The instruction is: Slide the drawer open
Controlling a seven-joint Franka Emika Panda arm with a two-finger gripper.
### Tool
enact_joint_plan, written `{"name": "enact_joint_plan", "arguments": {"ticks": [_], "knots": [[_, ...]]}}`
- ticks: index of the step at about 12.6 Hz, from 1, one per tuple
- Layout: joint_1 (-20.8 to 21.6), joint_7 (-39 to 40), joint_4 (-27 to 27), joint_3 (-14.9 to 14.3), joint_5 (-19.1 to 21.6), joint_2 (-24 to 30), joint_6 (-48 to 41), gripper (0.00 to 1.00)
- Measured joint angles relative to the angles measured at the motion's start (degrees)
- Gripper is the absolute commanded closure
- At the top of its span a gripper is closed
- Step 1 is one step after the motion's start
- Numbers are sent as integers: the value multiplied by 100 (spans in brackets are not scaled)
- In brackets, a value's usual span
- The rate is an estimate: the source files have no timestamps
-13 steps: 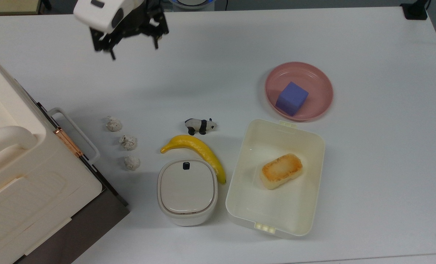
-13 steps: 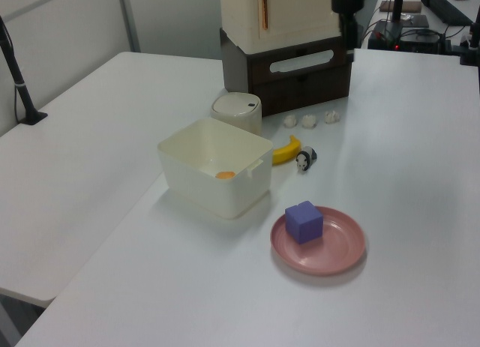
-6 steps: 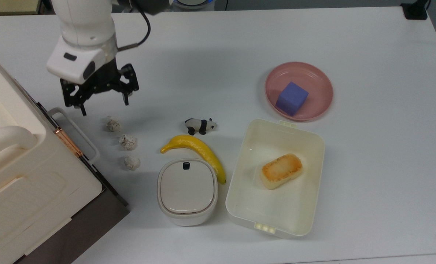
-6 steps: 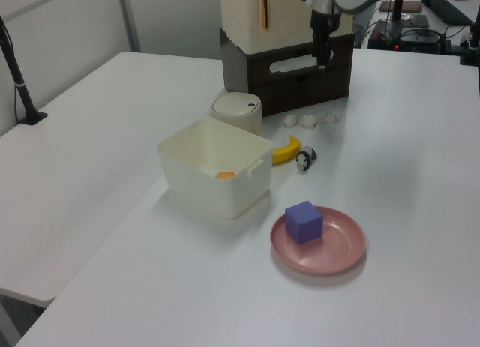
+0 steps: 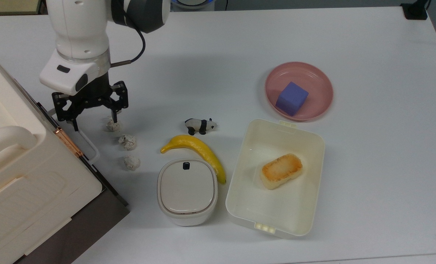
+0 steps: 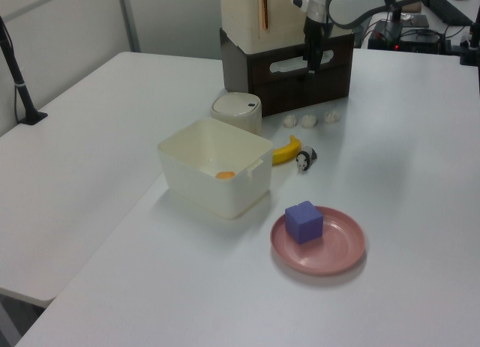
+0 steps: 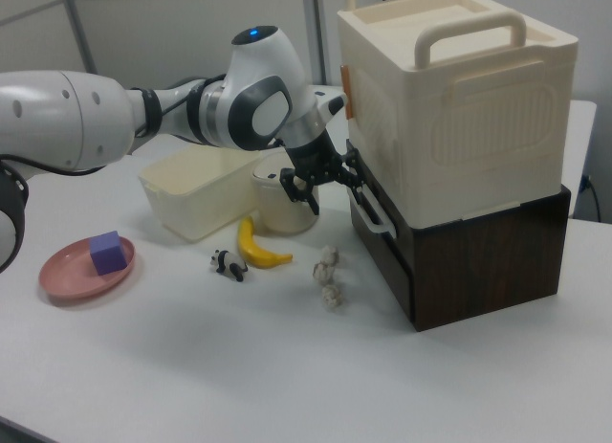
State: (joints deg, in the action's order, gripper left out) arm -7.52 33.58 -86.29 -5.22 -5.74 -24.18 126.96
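The dark-brown drawer [image 7: 384,244] sits flush in its brown case under a cream cabinet [image 7: 459,99]. Its whitish loop handle [image 5: 88,146] sticks out toward the table. My gripper [image 5: 93,123] hangs open over the handle's far end in the top view, one finger [image 5: 73,125] at the bar and the other finger [image 5: 114,118] over a white lump. The left view has the gripper [image 6: 311,64] right in front of the drawer front [image 6: 300,88]. In the right view the gripper [image 7: 333,187] is just beside the handle [image 7: 371,213], with nothing held.
Three white crumpled lumps [image 5: 128,142] lie in a row beside the handle. A toy panda [image 5: 200,125], a banana [image 5: 198,149] and a lidded white pot [image 5: 187,190] follow. A cream tub [image 5: 240,205] holds a bread piece; a pink plate [image 5: 313,75] holds a purple cube.
The gripper came down from the top view's upper edge, moving left, and now hangs low at the drawer handle. The drawer has not moved.
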Motion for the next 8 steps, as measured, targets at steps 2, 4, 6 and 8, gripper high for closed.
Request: {"name": "enact_joint_plan", "arguments": {"ticks": [2,4,6,8], "knots": [[-43,0,-1,0,-176,-116,223,39],[-48,-24,8,0,-353,-123,286,49],[-103,-24,6,-1,-502,-257,448,61],[-116,-22,16,2,-552,-297,482,65]]}}
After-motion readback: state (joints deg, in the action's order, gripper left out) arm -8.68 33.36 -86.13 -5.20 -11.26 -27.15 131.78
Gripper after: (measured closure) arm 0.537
